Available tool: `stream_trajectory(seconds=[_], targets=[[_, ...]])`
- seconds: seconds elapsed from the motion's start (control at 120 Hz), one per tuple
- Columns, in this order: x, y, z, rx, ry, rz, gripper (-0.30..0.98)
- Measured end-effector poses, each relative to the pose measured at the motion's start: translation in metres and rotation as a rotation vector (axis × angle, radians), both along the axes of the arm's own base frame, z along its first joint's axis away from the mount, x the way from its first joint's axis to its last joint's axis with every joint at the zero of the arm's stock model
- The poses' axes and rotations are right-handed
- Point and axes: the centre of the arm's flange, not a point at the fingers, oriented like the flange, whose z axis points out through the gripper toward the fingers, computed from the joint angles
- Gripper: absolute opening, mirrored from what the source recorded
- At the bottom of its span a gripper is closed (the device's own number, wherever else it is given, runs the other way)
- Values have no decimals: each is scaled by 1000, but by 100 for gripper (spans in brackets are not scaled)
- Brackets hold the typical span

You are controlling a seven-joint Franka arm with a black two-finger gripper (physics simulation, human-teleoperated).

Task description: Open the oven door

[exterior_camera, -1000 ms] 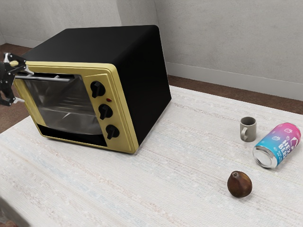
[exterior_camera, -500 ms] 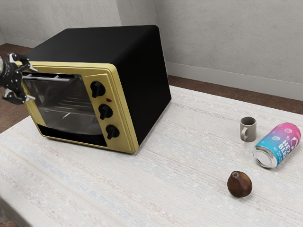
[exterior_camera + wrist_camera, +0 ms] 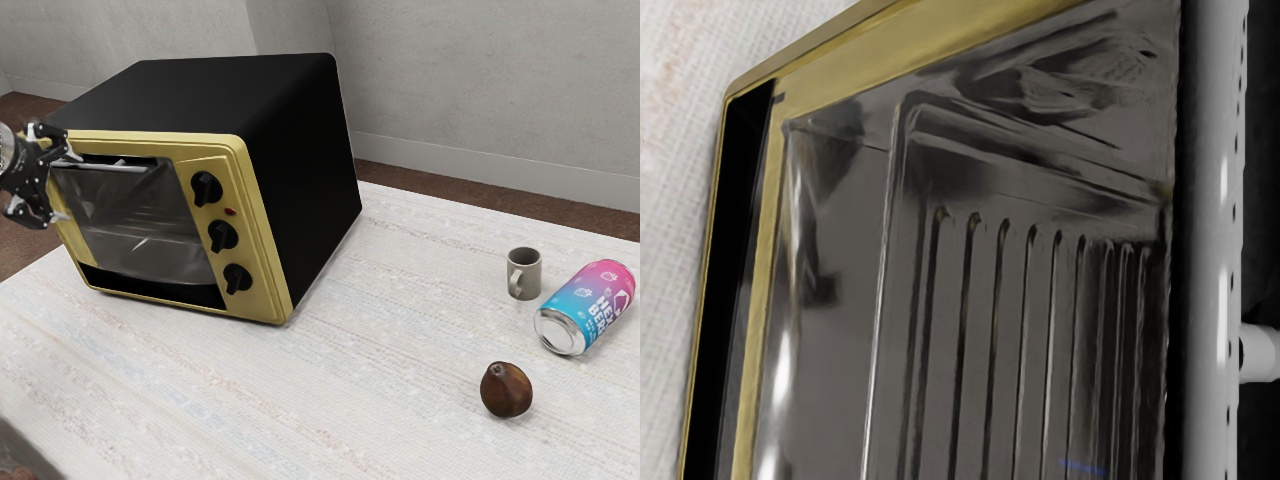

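I read the gripper (image 3: 66, 186) as spread wide, fingertips apart, at the exterior view's left, in front of the oven door (image 3: 140, 220) and near its handle (image 3: 120, 166). The door stood shut in the yellow front frame (image 3: 262, 262).

The counter (image 3: 330, 380) edge ran near the oven's door side; a broad stretch of counter lay between the oven (image 3: 310, 160) and the mug (image 3: 524, 273). Beyond that span, the can (image 3: 585, 308) lay on its side beside the mug—the brown fruit (image 3: 506, 390) sat near both.

The exterior view gave me three black knobs (image 3: 222, 236); the wrist view gave me parallel ribs (image 3: 985, 350) behind the glass and the handle's mounting post (image 3: 1260, 353).

Materials: glossy transparent pane, smooth grey cylindrical bar, black box-shaped housing, pale woven-looking counter surface.
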Motion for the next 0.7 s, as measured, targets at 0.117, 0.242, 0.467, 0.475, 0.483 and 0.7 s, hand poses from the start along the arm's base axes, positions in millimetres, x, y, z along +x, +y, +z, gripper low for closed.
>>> stream_trajectory(seconds=[0.117, 0.242, 0.467, 0.475, 0.483, 0.7], targets=[[0, 1, -12, 1, 24, -10, 68], [-9, -1, -22, -8, 43, -7, 69], [-53, -31, -37, -44, 54, 8, 69], [-57, -33, -38, -46, 54, 9, 69], [-60, -36, -39, -48, 54, 10, 69], [-190, -96, -65, -22, 9, 94, 68]])
